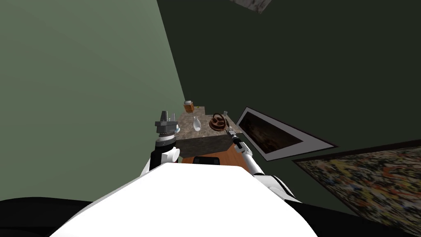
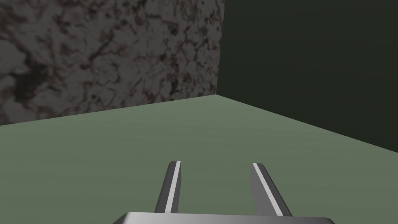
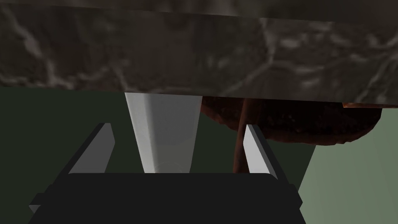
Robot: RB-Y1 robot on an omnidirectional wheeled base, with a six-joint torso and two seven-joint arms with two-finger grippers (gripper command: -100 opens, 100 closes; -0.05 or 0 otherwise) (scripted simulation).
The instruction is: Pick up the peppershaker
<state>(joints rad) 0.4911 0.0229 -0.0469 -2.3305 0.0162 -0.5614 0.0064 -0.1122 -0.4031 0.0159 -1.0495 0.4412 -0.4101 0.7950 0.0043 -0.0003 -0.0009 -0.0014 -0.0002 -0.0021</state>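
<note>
Right gripper (image 3: 177, 127) fingers apart astride pale grey tapered peppershaker (image 3: 163, 116), gaps both sides. Close gently, centred; avoid dark brown basket (image 3: 291, 124) beside one blade. Left gripper (image 2: 217, 164) fingers apart.

The left arm (image 1: 156, 158) was built of a black forearm segment, a rounded white joint (image 1: 171, 154) and a ribbed, dark grey wrist collar (image 1: 165, 138). The left gripper (image 2: 215, 165) was made up of two thin grey blades, each edged with a lighter strip, set on a pale grey block (image 2: 221, 218). The right arm (image 1: 251, 161) was drawn as a slim white tube, broken near the wrist by a dark joint (image 1: 237, 142). The right gripper (image 3: 177, 127) was formed of a broad black box (image 3: 167, 198) and two light grey fingers (image 3: 256, 151) with darker flanks.
</note>
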